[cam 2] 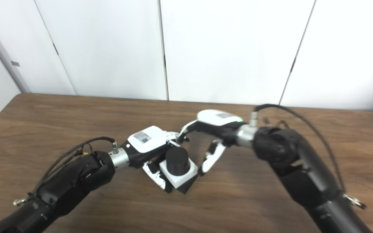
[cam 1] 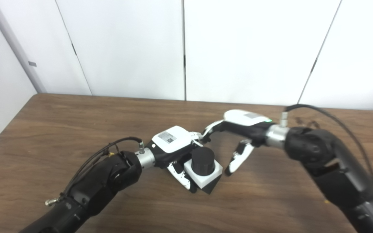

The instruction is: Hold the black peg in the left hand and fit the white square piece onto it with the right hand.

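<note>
Fingers [cam 1: 238, 160] of the right hand [cam 1: 241, 129] hang spread and hold nothing, just right of centre frame, with barely a gap between one fingertip and the assembly. Across the lower half of the frame runs the wooden table [cam 1: 60, 129]. At centre, the left hand [cam 1: 173, 145] is wrapped around the near-left side of the assembly, its fingers curled against it and holding it tilted. The white square piece [cam 1: 202, 176] already sits around the black peg [cam 1: 203, 160], whose round top stands above the white collar while its dark base shows beneath. Judging by this, the fitting step looks done. Next should be checking the seating or clearing the right hand, steadily.
</note>
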Robot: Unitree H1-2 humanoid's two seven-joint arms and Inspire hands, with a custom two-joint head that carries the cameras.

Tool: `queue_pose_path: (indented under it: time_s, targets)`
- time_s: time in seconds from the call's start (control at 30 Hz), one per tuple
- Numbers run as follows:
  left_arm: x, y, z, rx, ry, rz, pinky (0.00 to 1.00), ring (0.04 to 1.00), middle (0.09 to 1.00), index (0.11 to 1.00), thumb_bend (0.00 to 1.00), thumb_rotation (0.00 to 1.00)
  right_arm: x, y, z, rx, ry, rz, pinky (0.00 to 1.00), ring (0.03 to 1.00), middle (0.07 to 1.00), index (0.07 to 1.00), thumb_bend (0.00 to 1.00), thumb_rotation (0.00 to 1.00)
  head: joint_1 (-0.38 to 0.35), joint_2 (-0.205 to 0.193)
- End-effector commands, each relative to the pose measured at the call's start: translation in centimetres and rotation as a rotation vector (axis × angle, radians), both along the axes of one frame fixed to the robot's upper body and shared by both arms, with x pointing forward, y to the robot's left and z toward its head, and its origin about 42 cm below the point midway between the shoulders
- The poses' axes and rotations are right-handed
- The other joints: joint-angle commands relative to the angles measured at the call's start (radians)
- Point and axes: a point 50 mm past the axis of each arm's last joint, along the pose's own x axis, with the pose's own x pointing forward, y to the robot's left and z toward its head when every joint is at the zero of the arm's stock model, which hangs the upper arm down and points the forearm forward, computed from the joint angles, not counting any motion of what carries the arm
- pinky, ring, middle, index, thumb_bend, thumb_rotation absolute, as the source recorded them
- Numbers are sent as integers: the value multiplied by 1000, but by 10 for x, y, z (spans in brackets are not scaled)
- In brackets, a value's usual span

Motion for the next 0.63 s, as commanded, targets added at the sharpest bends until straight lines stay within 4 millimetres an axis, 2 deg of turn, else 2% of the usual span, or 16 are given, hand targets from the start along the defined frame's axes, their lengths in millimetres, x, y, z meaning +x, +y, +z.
queue_pose_path:
  time_s: [0.0, 0.1, 0.23, 0.33, 0.37, 0.5, 0.6]
  targets:
    - [-10, 7, -25, 144, 71, -1, 805, 907, 916, 606, 942, 255, -2, -13, 27, 103, -89, -26, 707, 834, 848, 732, 842, 188, 0, 1]
    - [-10, 8, -25, 139, 67, -1, 804, 903, 911, 602, 950, 248, -7, -33, 25, 157, -103, -75, 686, 826, 854, 761, 833, 197, -3, 1]
    - [-10, 9, -25, 148, 64, 0, 802, 902, 908, 604, 943, 257, -13, -50, 20, 192, -109, -134, 695, 830, 857, 776, 829, 218, -8, -2]
    - [-11, 9, -25, 152, 64, -1, 800, 903, 909, 607, 941, 260, -18, -63, 14, 240, -109, -187, 708, 836, 858, 765, 844, 227, -10, 0]
    - [-11, 9, -25, 149, 65, -2, 802, 904, 912, 610, 937, 263, -20, -68, 11, 265, -105, -203, 741, 860, 881, 767, 838, 221, -9, 0]
    - [-11, 10, -26, 141, 65, -2, 802, 903, 911, 611, 934, 248, -24, -79, 1, 330, -79, -262, 759, 884, 908, 781, 822, 228, -9, -2]
    - [-12, 11, -25, 143, 65, 3, 805, 903, 911, 617, 922, 235, -28, -85, -11, 395, -69, -305, 743, 863, 893, 782, 820, 213, -11, -3]
